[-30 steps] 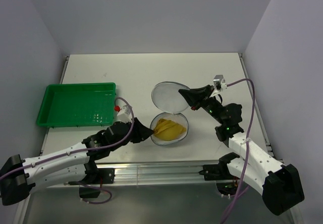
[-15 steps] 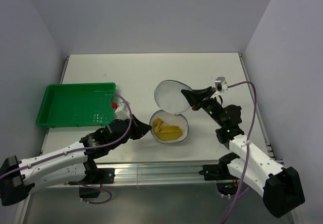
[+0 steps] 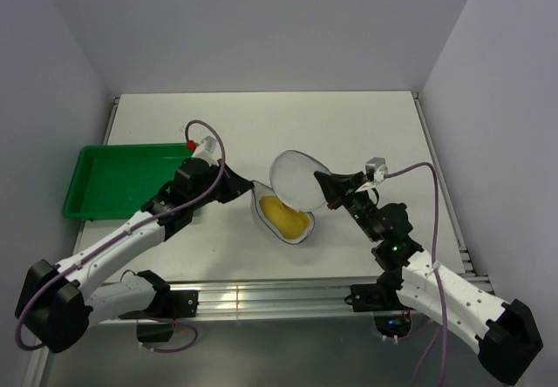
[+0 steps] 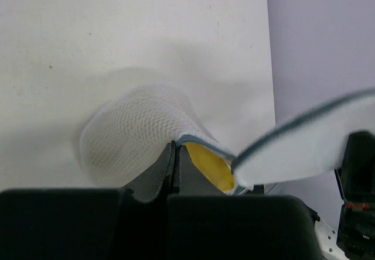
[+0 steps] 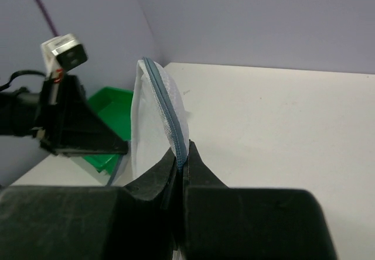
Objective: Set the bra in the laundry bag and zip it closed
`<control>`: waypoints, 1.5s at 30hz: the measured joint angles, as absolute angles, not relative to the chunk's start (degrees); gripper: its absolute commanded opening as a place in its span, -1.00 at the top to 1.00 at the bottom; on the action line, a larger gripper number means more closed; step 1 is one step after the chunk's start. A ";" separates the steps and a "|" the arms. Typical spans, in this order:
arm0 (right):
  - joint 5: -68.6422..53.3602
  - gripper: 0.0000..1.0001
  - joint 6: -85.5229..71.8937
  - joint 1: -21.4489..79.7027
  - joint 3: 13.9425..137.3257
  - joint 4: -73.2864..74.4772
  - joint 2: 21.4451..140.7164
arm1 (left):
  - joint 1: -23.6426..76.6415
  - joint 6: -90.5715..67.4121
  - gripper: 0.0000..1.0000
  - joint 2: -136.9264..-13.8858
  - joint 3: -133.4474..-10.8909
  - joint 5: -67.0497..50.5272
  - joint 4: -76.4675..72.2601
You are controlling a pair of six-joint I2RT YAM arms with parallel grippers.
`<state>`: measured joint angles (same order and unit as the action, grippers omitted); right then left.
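While pinched both sides — laundry bag (image 3: 295, 176): gaping
bra (image 3: 284, 217): inside lower half
left gripper (image 3: 252, 190): nipping lower rim
right gripper (image 3: 320, 179): nipping lid rim

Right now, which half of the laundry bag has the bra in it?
The lower half, pinched by the left gripper, holds the yellow bra; the upper half, in the right gripper, stands tilted up, empty.

I see a green plastic tray (image 3: 109, 182) lying flat on the left side of the white table (image 3: 349, 125), close to its left edge. Pale lilac walls (image 3: 261, 30) close in the table on three sides. An aluminium rail (image 3: 270, 293) runs along the near edge.
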<state>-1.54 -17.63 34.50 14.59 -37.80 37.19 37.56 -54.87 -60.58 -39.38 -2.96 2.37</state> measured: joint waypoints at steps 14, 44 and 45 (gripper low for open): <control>25.78 1.00 3.01 54.94 16.19 -38.52 44.93 | 28.47 -51.33 1.00 -73.25 -42.89 -21.54 -2.31; 26.26 -0.25 4.27 76.95 26.70 -14.37 40.36 | 28.03 -46.15 1.00 -72.90 -46.63 -22.63 0.67; 25.50 -0.26 3.31 76.64 26.79 -13.26 40.93 | 27.99 -46.13 1.00 -72.90 -46.63 -22.65 0.67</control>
